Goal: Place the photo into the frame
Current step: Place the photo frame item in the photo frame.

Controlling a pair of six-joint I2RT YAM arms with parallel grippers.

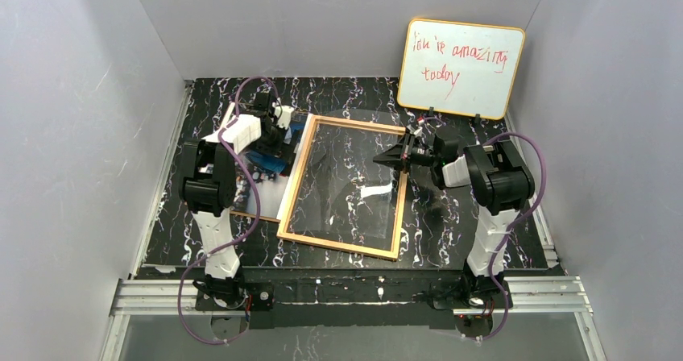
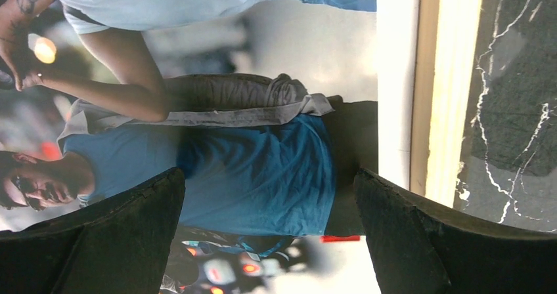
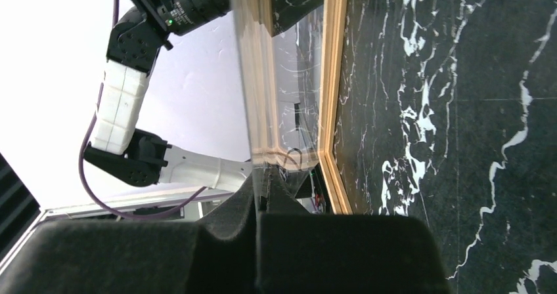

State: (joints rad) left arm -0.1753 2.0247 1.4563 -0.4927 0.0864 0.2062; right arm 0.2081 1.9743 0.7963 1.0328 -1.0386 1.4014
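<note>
At the left of the black marble table (image 1: 451, 216), the left arm reaches forward and its gripper (image 2: 268, 176) hangs over the photo (image 2: 217, 110) with the jaws set wide. In the left wrist view both dark fingers (image 2: 105, 235) stand far apart at the bottom corners, and nothing lies between them but the print below. Whether the fingertips touch its surface cannot be told. The photo lies face up on the table at the left side of the frame (image 1: 295, 180), showing a figure in a blue shirt and another in white against a dark, blurred background. Its white border runs just beside the frame's left rail (whether it overlaps the wood is not clear). The frame sits in the middle of the table, a thin light-orange rectangle turned slightly out of square with the table edge, and the marble veins show through its clear pane. At the frame's right rail the right gripper (image 3: 257, 202) comes in from the right. In the right wrist view its padded fingers (image 3: 341, 254) are pressed together with the clear pane's edge running into the seam between them, so the jaws are clamped on the pane. Behind the right arm, a whiteboard (image 1: 461, 68) with red handwriting leans upright against the back wall.
</note>
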